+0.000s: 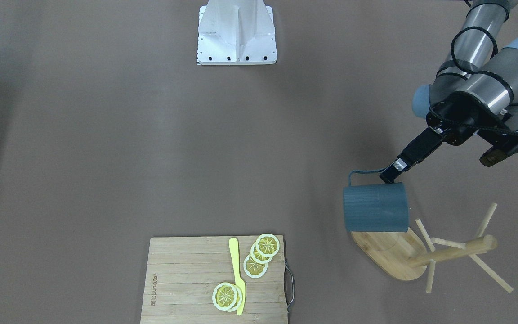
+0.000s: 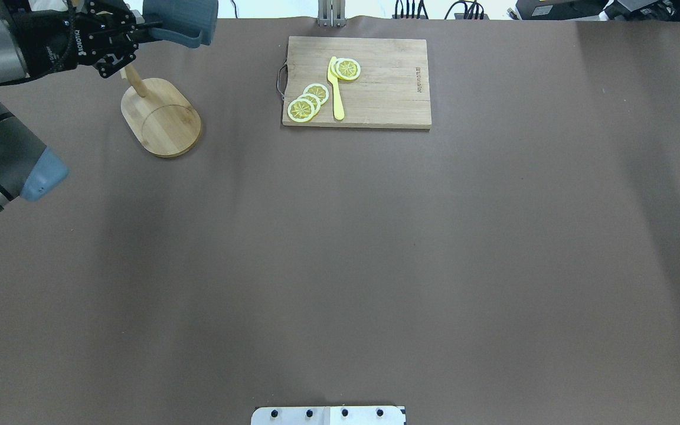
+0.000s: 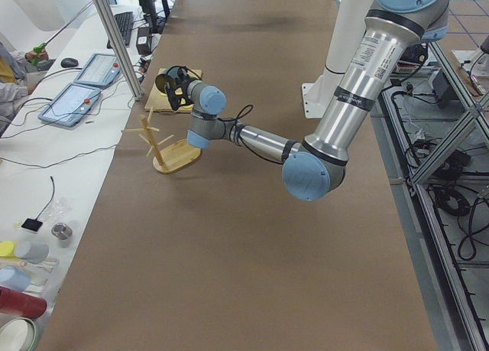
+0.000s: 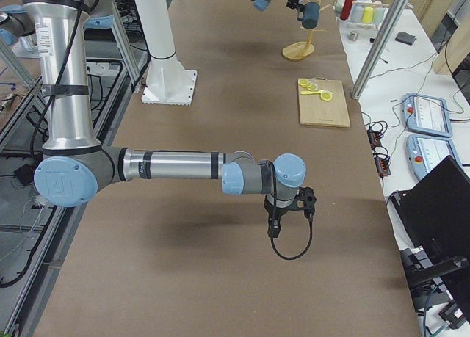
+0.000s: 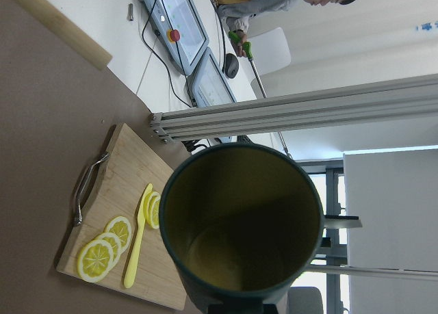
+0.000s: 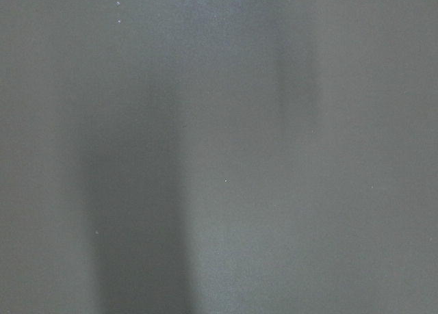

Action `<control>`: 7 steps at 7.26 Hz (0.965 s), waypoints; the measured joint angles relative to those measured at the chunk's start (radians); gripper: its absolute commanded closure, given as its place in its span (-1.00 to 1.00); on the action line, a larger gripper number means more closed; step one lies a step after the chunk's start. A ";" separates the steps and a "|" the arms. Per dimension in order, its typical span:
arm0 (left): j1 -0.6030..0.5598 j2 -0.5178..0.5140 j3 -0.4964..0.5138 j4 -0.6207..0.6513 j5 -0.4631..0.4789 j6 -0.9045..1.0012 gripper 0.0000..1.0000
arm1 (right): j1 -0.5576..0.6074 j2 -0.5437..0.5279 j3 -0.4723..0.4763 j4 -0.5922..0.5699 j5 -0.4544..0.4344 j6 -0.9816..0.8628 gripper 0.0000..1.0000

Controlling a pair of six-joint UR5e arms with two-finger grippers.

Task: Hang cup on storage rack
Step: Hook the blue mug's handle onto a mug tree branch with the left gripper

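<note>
Hovering ribbed cup [image 1: 376, 209] (yellow inside) near bamboo storage rack [image 1: 391, 260]

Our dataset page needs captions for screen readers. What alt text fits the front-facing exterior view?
The left gripper holds the dark teal cup sideways by its handle, over the base of the bamboo storage rack. A cutting board with lemon slices and a yellow knife lies nearby.

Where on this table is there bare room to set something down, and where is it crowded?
Bare: the wide brown table between cutting board and robot base plate. Crowded: the corner where the left gripper holds the cup at the storage rack.
</note>
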 measured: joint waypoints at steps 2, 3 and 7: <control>0.013 -0.028 0.110 -0.131 0.054 -0.105 1.00 | 0.000 0.000 0.006 -0.004 -0.001 0.001 -1.00; 0.015 -0.038 0.152 -0.185 0.075 -0.152 1.00 | 0.000 0.001 0.007 -0.005 -0.001 0.001 -1.00; 0.026 -0.044 0.244 -0.320 0.170 -0.300 1.00 | 0.002 0.001 0.022 -0.008 -0.001 0.002 -1.00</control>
